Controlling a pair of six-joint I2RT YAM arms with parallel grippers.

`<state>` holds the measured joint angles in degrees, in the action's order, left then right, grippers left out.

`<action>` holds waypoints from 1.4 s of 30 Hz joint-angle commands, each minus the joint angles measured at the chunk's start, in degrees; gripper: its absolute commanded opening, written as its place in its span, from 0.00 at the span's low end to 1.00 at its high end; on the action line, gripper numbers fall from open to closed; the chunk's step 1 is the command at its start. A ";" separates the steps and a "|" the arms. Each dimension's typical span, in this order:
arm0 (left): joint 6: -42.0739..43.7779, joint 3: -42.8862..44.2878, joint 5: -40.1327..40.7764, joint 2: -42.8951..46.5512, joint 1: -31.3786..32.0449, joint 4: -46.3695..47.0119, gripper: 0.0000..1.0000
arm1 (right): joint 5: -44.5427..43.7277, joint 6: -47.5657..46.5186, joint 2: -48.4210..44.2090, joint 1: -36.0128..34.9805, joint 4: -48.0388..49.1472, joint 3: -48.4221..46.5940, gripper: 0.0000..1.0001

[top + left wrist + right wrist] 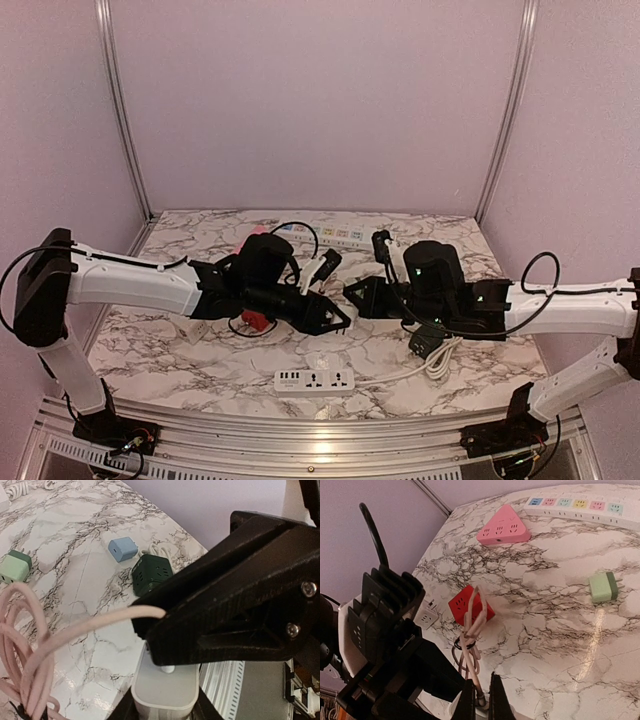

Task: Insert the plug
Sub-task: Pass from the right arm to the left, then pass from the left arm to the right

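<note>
Closest to the arm bases, a white power strip (pixel 315 380) lies along the near edge of the marble table (pixel 160 345), about midway across. Just behind it toward the right edge sits a dark green cube socket (pixel 425 340) with a loosely coiled white lead beside it.

Over the middle of the table the two arms meet tip to tip. The left gripper (pixel 162 705) has its claw closed on the plug (pixel 165 692), a white block seen between the two dark fingers at the bottom of the left wrist view. The plug is held up off the marble. From above, the left gripper only partly hides it. The right gripper (pixel 480 700) is pinched shut on the pale pink cable (pixel 472 625), right where the cable meets the plug. The rest of the cable hangs away in a bundle of loops.

Under the left arm, left of centre, a red cube socket (pixel 471 605) rests on the marble, with a small white adapter (pixel 426 616) just beside it toward the left edge. Further back lie a light green adapter (pixel 603 586) and a light blue adapter (pixel 122 548).

Near the far edge a pink triangular socket (pixel 503 526) sits left of centre, and a long white strip with coloured outlets (pixel 580 505) runs along that edge
</note>
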<state>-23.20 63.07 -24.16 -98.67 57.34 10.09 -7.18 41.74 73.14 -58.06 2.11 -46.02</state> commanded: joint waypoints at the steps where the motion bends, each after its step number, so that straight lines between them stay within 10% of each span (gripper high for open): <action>1: 0.00 1.39 -1.35 -0.58 0.07 2.14 0.22 | -0.03 -0.66 -2.17 -0.53 2.88 -0.32 0.00; 5: -0.25 -0.63 -2.73 0.46 0.05 5.14 0.00 | -0.53 -2.34 -3.52 -0.48 2.99 0.00 0.01; 12: 2.05 -5.58 -6.34 5.45 0.05 8.37 0.00 | 4.96 -13.20 -9.06 -0.55 1.55 0.19 0.65; 14: 3.25 -6.90 -6.81 7.42 0.13 8.50 0.00 | 7.67 -17.15 -11.13 -0.54 0.89 0.34 0.70; 42: 12.46 -12.86 -13.11 19.09 2.95 8.81 0.00 | 35.04 -29.25 -5.59 -0.52 -1.60 -4.63 0.34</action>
<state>-12.36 50.48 -35.88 -81.93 59.61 16.62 24.60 12.38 67.61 -58.28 0.54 -48.03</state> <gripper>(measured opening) 0.252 0.396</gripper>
